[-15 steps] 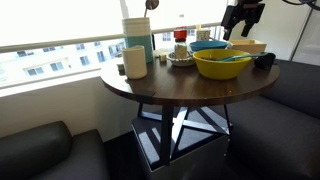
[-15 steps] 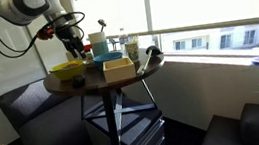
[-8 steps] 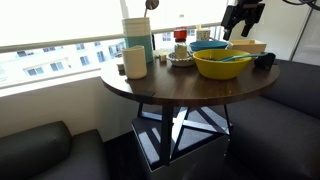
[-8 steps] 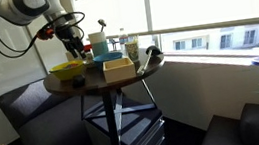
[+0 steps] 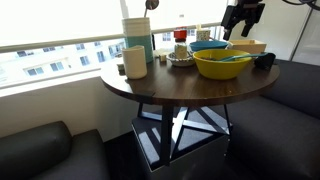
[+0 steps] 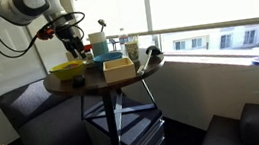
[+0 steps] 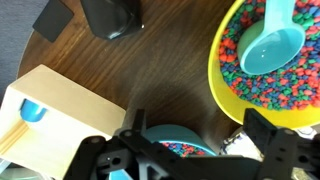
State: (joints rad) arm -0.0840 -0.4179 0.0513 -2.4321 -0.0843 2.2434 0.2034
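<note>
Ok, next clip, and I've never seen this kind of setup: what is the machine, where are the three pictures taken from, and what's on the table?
It is a single robot arm ending in a two-fingered gripper. Two pictures come from cameras standing in the room; the third looks down from the arm's wrist. On the round wooden table sit a yellow bowl of coloured beads with a teal scoop, a blue bowl, a wooden box, a teal jug and a white cup. The gripper hangs above the blue bowl, fingers apart, holding nothing.
</note>
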